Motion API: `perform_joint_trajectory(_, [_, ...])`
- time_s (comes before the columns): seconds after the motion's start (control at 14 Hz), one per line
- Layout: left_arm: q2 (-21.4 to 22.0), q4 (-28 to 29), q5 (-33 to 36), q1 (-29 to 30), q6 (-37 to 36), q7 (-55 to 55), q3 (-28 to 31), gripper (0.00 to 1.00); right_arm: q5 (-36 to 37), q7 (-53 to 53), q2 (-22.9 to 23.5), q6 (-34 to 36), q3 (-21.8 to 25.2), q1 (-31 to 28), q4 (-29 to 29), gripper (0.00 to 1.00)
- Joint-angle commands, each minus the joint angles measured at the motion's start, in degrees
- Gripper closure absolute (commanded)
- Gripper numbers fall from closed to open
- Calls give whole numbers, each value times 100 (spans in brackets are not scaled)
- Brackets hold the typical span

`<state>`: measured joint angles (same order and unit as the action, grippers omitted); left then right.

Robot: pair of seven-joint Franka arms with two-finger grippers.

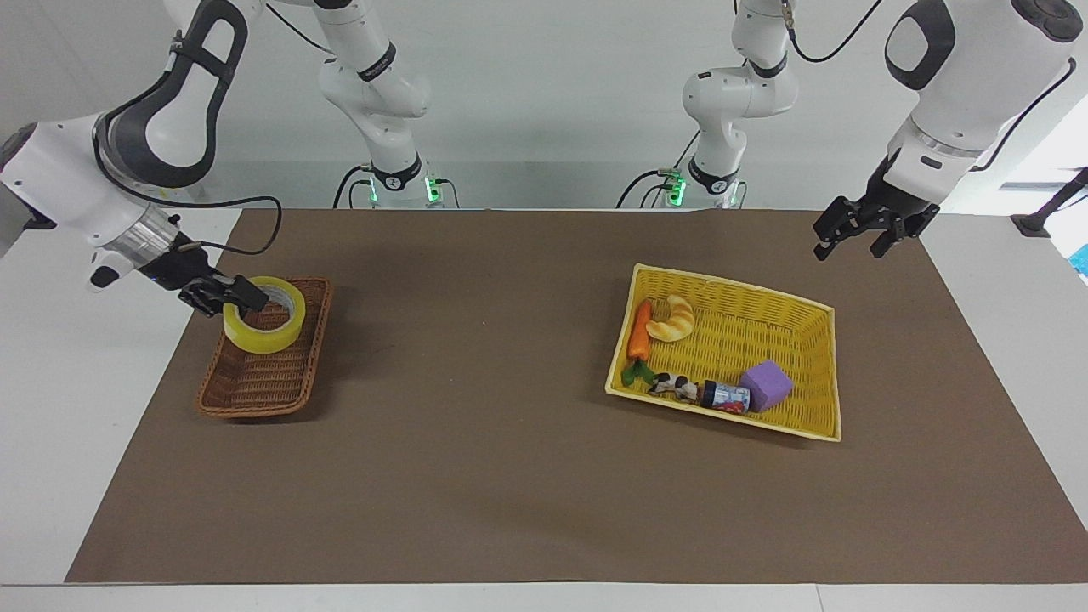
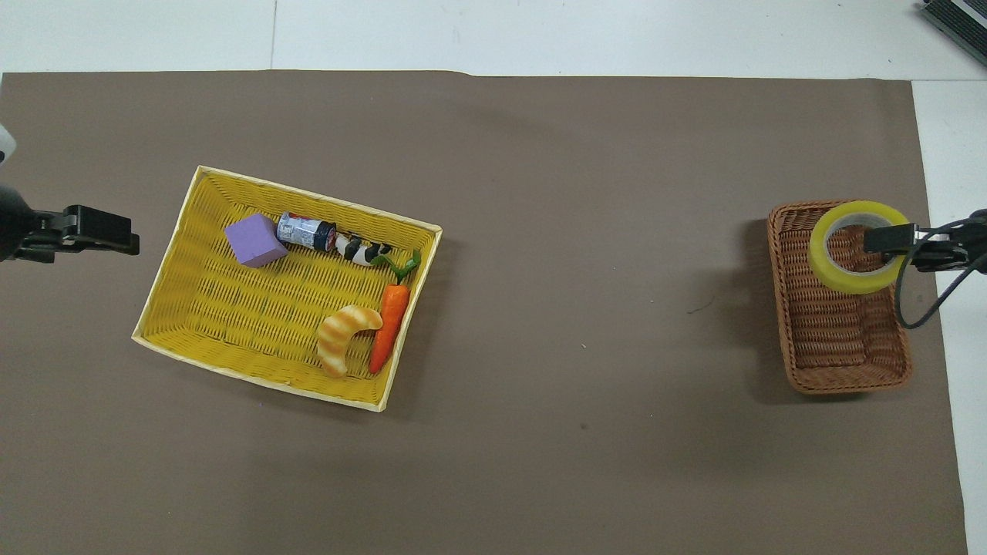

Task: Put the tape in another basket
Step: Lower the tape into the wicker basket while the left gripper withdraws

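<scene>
Facing view: right gripper (image 1: 240,297) clamped on rim of the tape (image 1: 264,314), one of the fingers (image 1: 252,297) inside the ring. Tape over the basket (image 1: 265,347), at the end nearer the robots; contact with basket floor cannot tell. Left gripper (image 1: 852,239) up in the air over the edge of the brown mat (image 1: 510,476) at the left arm's end of the tabletop (image 1: 1011,340), fingers spread, holding nothing, still moving away from the yellow basket. Yellow basket (image 1: 816,374) toward the left arm's end, well apart from the wicker one. Inside: croissant (image 1: 673,319) and carrot (image 1: 639,333) nearer the robots; purple cube (image 1: 765,385), small can (image 1: 725,397) and cow figure (image 1: 676,387) farther out along one wall.
</scene>
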<state>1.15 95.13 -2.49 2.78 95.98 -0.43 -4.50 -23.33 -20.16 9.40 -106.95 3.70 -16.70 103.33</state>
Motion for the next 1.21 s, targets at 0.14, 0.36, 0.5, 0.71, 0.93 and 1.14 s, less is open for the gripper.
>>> perform_joint_trajectory(0.14, [34, -56, 319, 188, -167, 517, -42, 0, 118, -1954, 412, -159, -71, -474, 109, 100])
perform_joint_trajectory(0.36, [-1, -240, 451, 153, -377, 509, -60, 0, 197, -2238, 623, -283, -80, -475, 109, 100])
perform_joint_trajectory(0.5, [34, -346, 425, 127, -352, 482, -68, 0, 197, -2299, 886, -423, -80, -474, 109, 100])
perform_joint_trajectory(0.71, [43, -496, 372, 109, -413, 465, -95, 0, 197, -2317, 905, -415, -80, -448, 117, 100])
perform_joint_trajectory(0.93, [305, -208, 372, 92, -509, 491, -95, 0, 197, -2326, 879, -423, -80, -378, 214, 45])
perform_joint_trajectory(1.14, [377, -153, 372, 100, -527, 447, -95, 0, 206, -2308, 879, -432, -80, -378, 223, 18])
